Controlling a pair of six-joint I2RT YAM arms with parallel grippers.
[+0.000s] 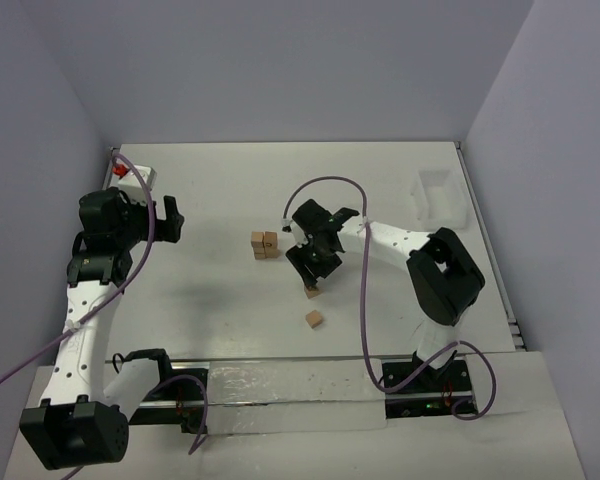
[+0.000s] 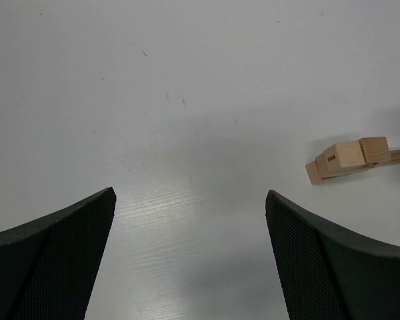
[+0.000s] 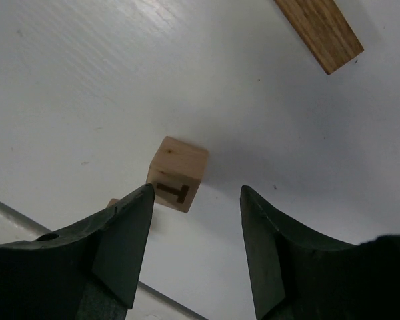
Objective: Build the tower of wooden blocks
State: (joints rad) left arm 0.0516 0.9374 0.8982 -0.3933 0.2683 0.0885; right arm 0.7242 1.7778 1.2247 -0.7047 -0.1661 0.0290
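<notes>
One block (image 3: pixel 178 175) sat beneath the right gripper (image 3: pixel 197 195), jaws spread and empty; a pickup seemed underway, needing descent then squeeze. The left gripper (image 2: pixel 190 203) gaped idle.

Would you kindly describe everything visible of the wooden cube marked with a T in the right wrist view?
The T-marked cube is light, plain wood with visible grain and a dark T on one side face. It rests flat on the white table, alone and unstacked, just ahead of the open right gripper. It lies nearer one finger, and contact there is unclear.
</notes>
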